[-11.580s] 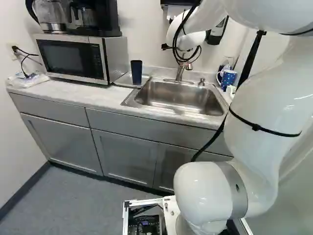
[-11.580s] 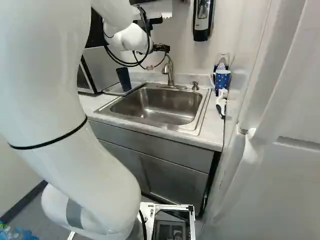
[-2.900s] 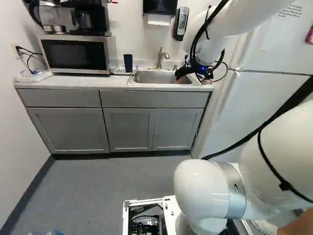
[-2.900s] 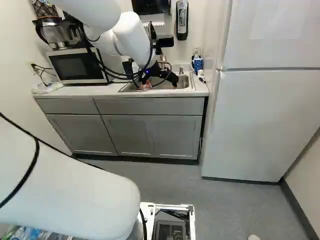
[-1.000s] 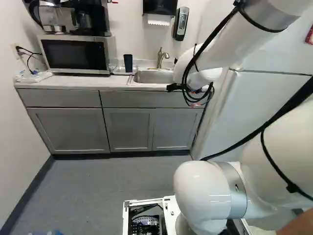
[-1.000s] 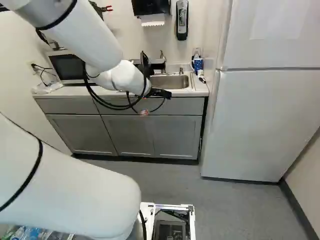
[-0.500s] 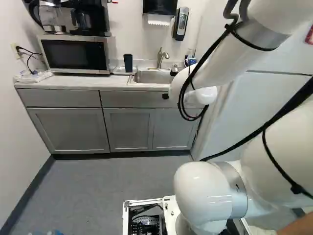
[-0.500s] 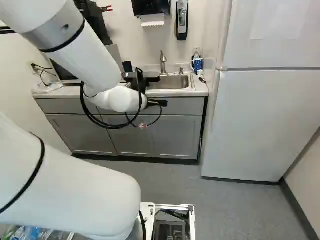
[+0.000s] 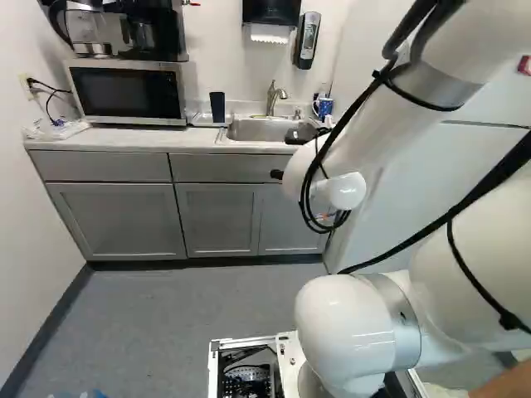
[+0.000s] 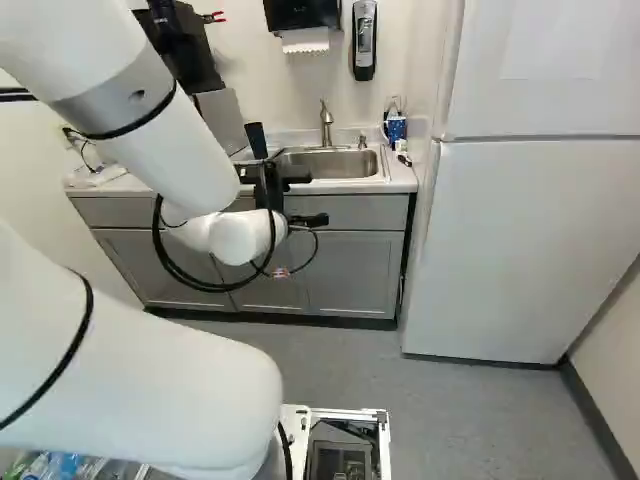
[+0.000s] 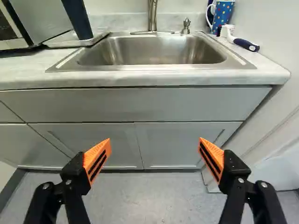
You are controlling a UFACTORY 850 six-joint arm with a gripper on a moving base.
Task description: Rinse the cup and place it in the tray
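A dark blue cup (image 9: 217, 108), tall, plain and slightly narrower toward its foot, is seen standing upright in a shallow, pale tray (image 11: 70, 43). The tray is set on the countertop (image 9: 149, 143) between the microwave (image 9: 126, 93) and the steel sink (image 11: 154, 50). The black gripper (image 10: 275, 174) is held in front of the counter, well apart from the cup. In the wrist view its two fingers are spread wide, with their orange pads (image 11: 97, 160) angled toward each other; nothing is held between them and nothing is touched. Beyond the sink, a blue dotted mug (image 11: 221, 16) is placed beside a white-headed brush (image 11: 243, 43).
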